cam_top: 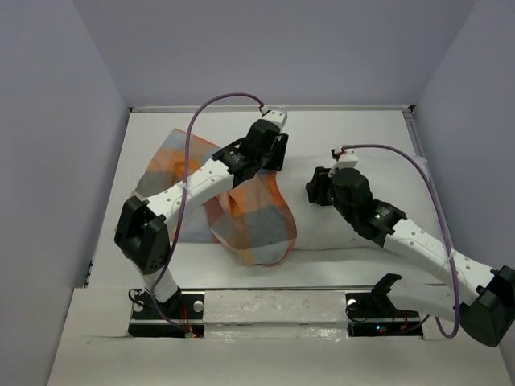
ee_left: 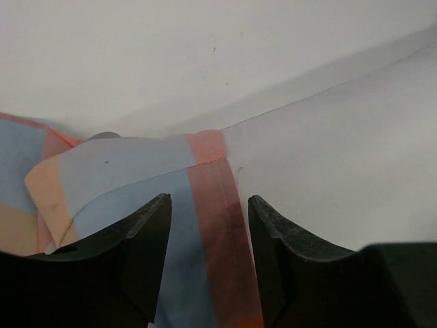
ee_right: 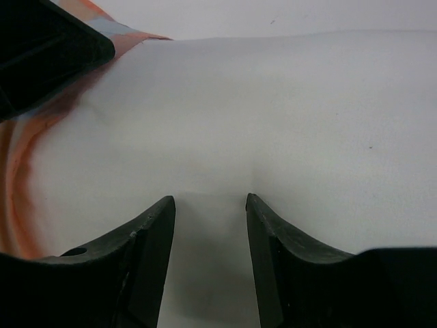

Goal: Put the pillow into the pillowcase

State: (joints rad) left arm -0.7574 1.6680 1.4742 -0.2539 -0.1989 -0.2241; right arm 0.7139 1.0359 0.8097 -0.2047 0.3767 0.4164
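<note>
Hem of the thin, limp pillowcase (ee_left: 208,219) is framed between the parted left fingers (ee_left: 147,236), where it is best pinched, while the plump, yielding pillow (ee_right: 273,123) is straddled by the released right fingers (ee_right: 147,239).

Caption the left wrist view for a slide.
Open left gripper poised over the orange hem of the checked pillowcase.

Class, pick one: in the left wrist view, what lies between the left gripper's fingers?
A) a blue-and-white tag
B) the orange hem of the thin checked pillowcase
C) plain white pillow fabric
B: the orange hem of the thin orange-and-blue checked pillowcase runs between the fingers of the open left gripper.
</note>
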